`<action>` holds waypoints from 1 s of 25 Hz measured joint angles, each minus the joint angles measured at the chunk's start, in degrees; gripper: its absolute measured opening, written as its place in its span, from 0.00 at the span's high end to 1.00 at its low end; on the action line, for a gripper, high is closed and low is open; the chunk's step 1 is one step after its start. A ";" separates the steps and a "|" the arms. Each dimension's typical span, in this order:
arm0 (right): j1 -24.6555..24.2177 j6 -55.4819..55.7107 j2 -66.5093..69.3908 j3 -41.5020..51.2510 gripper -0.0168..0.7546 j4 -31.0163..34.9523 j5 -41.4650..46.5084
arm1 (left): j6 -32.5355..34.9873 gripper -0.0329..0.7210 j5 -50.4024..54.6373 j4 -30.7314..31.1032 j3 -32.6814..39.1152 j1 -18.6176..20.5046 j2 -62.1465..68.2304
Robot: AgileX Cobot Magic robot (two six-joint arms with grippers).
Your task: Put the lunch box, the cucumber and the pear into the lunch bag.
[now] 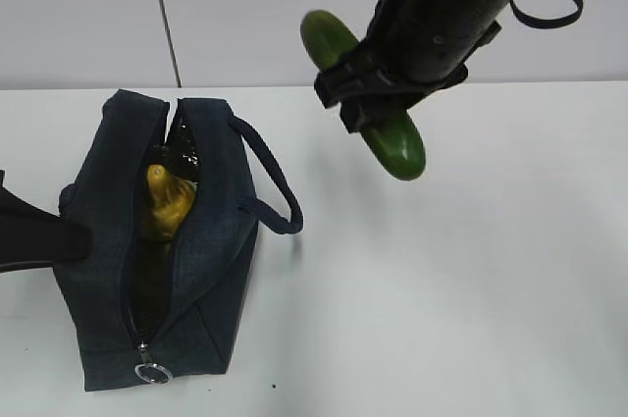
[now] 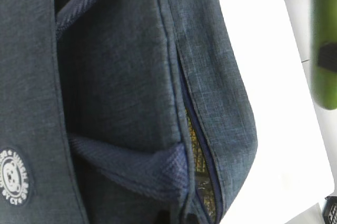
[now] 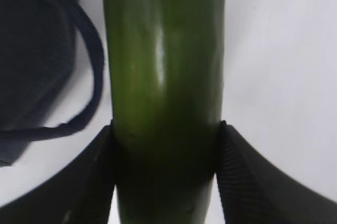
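Two of the task's things show plainly, and both are spoken for. Largest is the white counter, bare on its right side. On its left stands the lunch bag, dark navy fabric, boxy, its top zipper drawn open with the metal ring pull at the near end and the loop handle flopped to the right. The cloth is soft, so the mouth will likely sag shut unless spread.

Above and to the right of the bag, clear of the counter, hangs the cucumber, held slantwise by the right gripper. Its fingers pinch it across the middle, one on each flank. The skin is smooth and glossy, so it may slip; being stiff and fairly light, a mid-length hold suits it, and it should go in end first along the slit.

Smallest is the pear, yellow and bumpy, already lying inside the bag's opening. The lunch box cannot be made out; it may lie beneath.

The left gripper is visible at the far left; its fingers are pressed together, close against the bag's side.
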 joint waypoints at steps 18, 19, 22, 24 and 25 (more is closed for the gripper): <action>0.00 -41.75 10.73 0.00 0.46 69.55 -9.10 | 0.00 0.98 0.02 0.00 0.00 0.00 0.00; 0.00 -41.94 11.79 0.00 0.46 70.20 -8.36 | 0.00 0.98 0.02 0.00 0.00 0.00 0.00; 0.00 -42.49 15.09 0.00 0.46 70.75 -6.30 | 0.00 0.98 0.02 0.00 0.00 0.00 0.00; 0.00 -42.94 16.91 0.00 0.46 70.85 -5.68 | 0.00 0.98 0.02 0.00 0.00 0.00 0.00; 0.00 -43.19 17.53 0.00 0.45 70.97 -5.42 | 0.00 0.98 0.02 0.00 0.00 0.00 0.00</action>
